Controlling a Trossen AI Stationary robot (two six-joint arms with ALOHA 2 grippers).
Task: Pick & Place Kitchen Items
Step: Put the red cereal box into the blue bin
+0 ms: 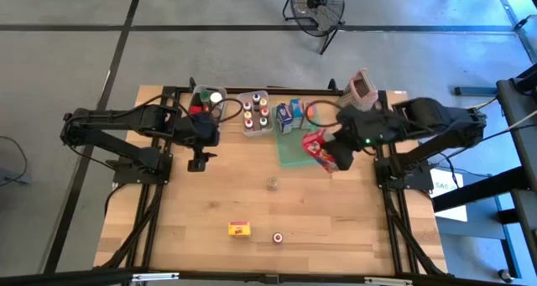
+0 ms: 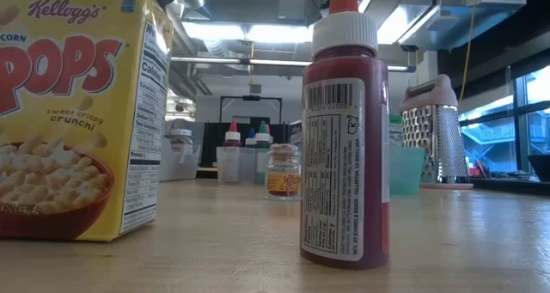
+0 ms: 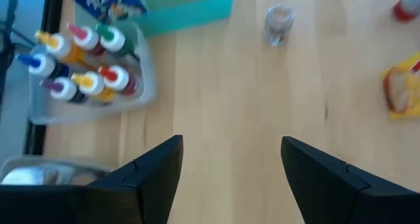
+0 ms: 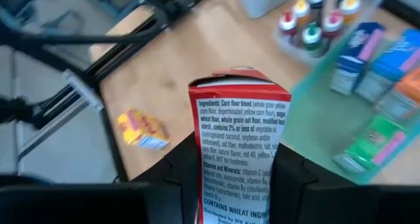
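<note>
Meanwhile the right hand (image 4: 230, 178) gripped a red carton (image 1: 320, 150), holding it above the near edge of the green tray (image 1: 289, 156). The left hand (image 3: 230, 178) hung open and empty over bare worktop (image 1: 210, 202), near the bin of spice jars (image 1: 255, 112). A yellow carton (image 1: 239, 229) stood toward the worktop's front.

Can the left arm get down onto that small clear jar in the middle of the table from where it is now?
Probably yes: the left gripper is open and empty, and bare wood lies between it and the clear jar. Nothing crowds the jar.
</note>
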